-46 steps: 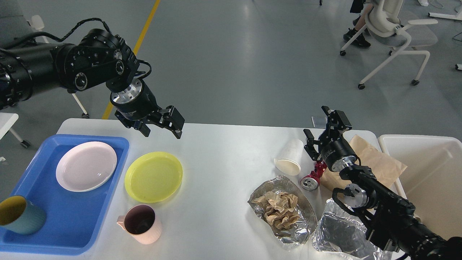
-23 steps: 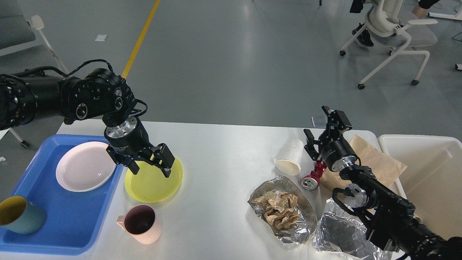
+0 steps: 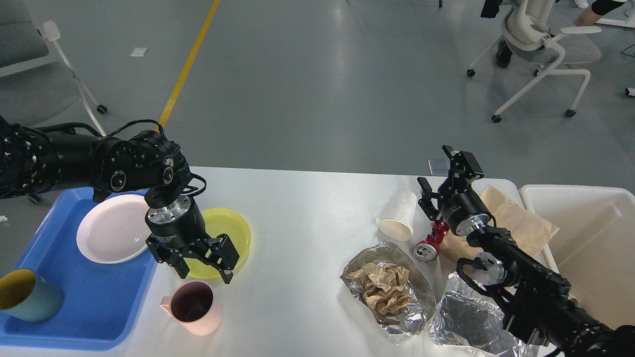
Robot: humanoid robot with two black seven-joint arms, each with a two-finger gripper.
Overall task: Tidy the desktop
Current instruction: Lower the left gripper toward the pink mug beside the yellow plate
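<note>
Left hand [image 3: 202, 267]: fingers spread, empty, passing over the round yellow plastic plate [image 3: 225, 229] toward the pink mug.
Right hand [image 3: 443, 181]: fingers apart, empty, idle above the white desk [image 3: 307, 208].

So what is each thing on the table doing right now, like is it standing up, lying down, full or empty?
Left gripper: jaws open, above the yellow plate.
Right gripper: jaws open, holding nothing.
Pink mug: upright.
Yellow plate: flat on the desktop, empty.
White plate: empty, in the blue tray.
Teal cup: in the tray, upright.
Paper cup: on its side.
Red can: on its side.
Foil: open, holding crumpled paper.
Bin: open.
</note>
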